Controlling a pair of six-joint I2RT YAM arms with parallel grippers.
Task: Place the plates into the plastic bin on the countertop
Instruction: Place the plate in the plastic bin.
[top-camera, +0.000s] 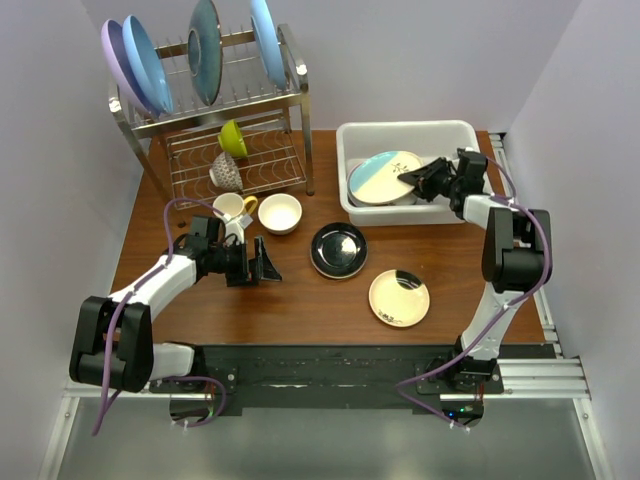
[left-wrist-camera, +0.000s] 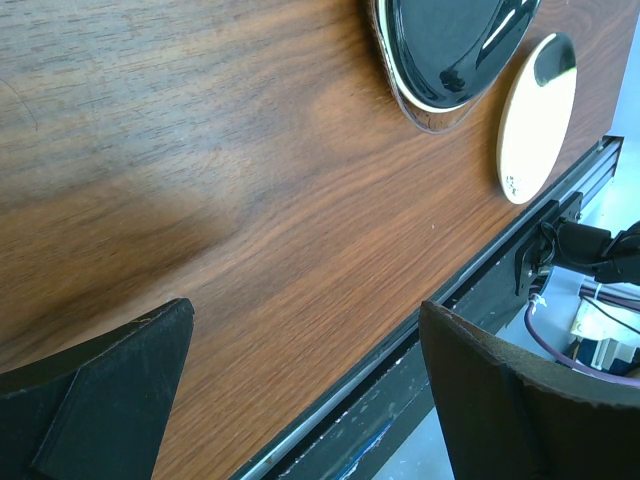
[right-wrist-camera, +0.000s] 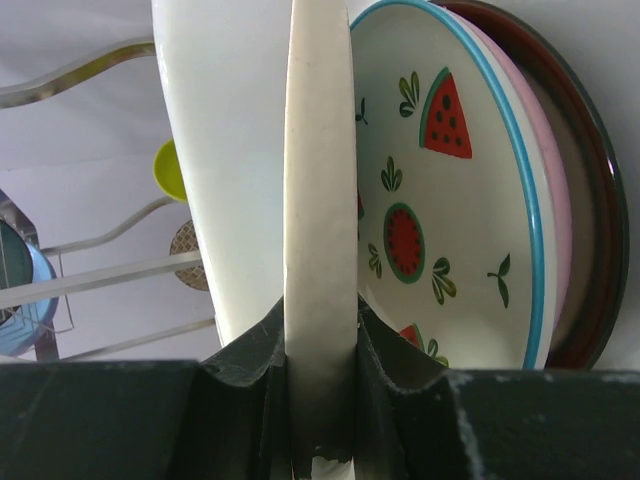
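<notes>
Jaws are being pressed onto both faces of a cream plate edge by the right gripper (right-wrist-camera: 320, 345), so the teal-and-cream plate (top-camera: 383, 176) is being held by its rim. In the overhead view it is being carried just above the stack inside the plastic bin (top-camera: 405, 126). A rim grip is probably being used so that the plate can be lowered flat without the fingers being trapped underneath.

Beyond the edge, in the wrist view, the watermelon plate (right-wrist-camera: 440, 200), the pink plate (right-wrist-camera: 560, 210) and the maroon-rimmed plate (right-wrist-camera: 605, 200) are being shown nested together. Whether the held plate is touching them is being hidden by the fingers. The broad white surface (right-wrist-camera: 225, 150) to the left of the edge cannot be read for certain: bin wall or plate face.

The left gripper (top-camera: 262, 260) is being held low over the countertop (top-camera: 300, 310) with its jaws wide apart and nothing between them, likely being kept clear of the bin. The glossy black plate (top-camera: 338, 249) and the small cream plate (top-camera: 399, 297) are lying out on the wood, near each other but apart, not yet binned. In the left wrist view a paler glassy rim (left-wrist-camera: 415, 112) is being glimpsed under the black plate; possibly a clear plate, but it is cropped.
</notes>
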